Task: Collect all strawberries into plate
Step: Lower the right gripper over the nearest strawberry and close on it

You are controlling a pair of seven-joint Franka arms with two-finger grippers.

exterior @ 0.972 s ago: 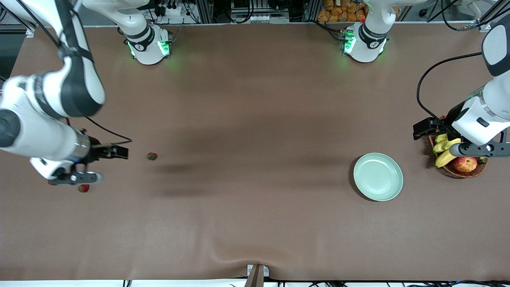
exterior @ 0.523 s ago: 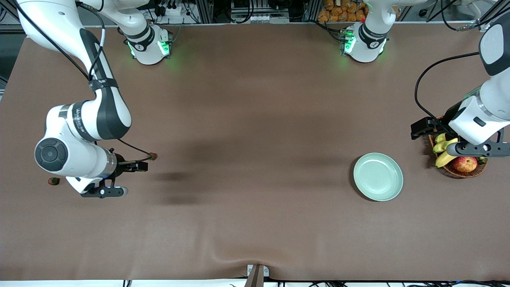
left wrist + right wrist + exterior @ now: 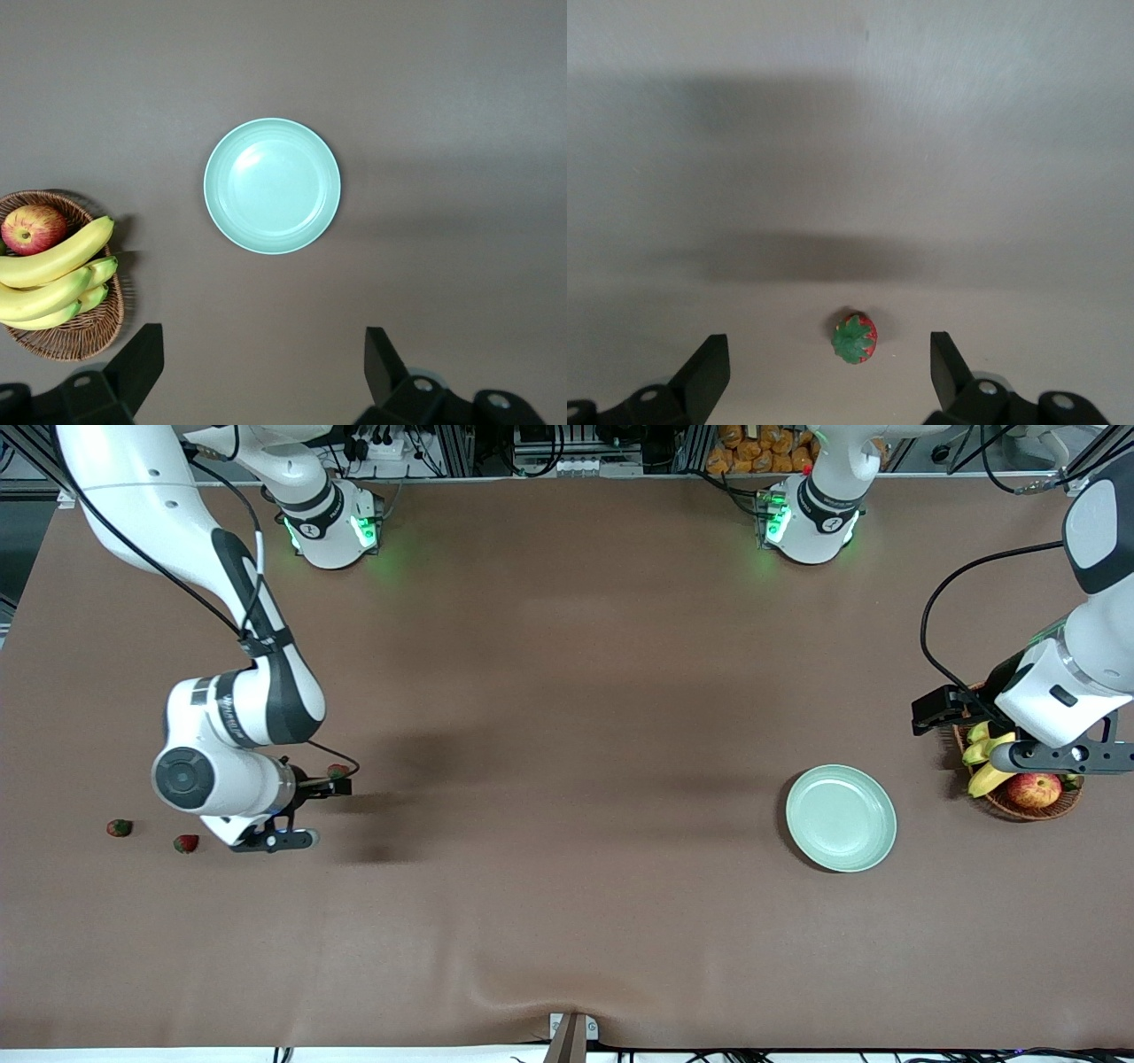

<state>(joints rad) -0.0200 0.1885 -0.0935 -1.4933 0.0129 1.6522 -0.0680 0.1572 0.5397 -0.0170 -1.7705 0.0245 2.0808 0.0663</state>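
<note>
Three strawberries lie toward the right arm's end of the table: one [image 3: 120, 828], a second [image 3: 186, 843] beside it, and a third [image 3: 337, 771] partly covered by the right wrist. My right gripper [image 3: 270, 838] hangs open over the table by that third strawberry [image 3: 855, 338], which shows red with a green top on the cloth below, between the spread fingers of the gripper [image 3: 828, 365]. The mint-green plate [image 3: 841, 817] sits bare toward the left arm's end. My left gripper [image 3: 1059, 758] waits open above the basket, holding nothing [image 3: 263, 365], with the plate [image 3: 272, 186] in its view.
A wicker basket [image 3: 1019, 808] with bananas [image 3: 985, 766] and a red-yellow apple [image 3: 1033, 789] stands beside the plate at the left arm's end. A brown cloth [image 3: 567, 691] covers the table and is rumpled near its front edge [image 3: 532, 992].
The right arm has swung from over the two outer strawberries toward the table's middle, and now stands over the third strawberry. The left arm has barely shifted.
</note>
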